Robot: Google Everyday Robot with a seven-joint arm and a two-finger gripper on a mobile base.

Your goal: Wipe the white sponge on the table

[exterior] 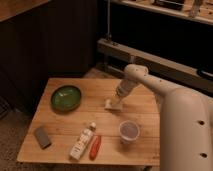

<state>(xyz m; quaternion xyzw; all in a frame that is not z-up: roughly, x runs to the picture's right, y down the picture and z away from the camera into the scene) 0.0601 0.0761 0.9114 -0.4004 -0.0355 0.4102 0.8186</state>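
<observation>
The white sponge (113, 104) lies flat on the light-brown planked table (65, 121), right of the table's middle. My gripper (118, 99) comes down from the white arm on the right and hovers open above the sponge, over its right part. The sponge's left edge shows beyond the gripper.
A green bowl (66, 96) stands at the left. A dark grey block (42, 136) lies at the front left. A long white packet (82, 144) and a red object (95, 146) lie at the front. A clear cup (129, 131) stands front right, close to the sponge.
</observation>
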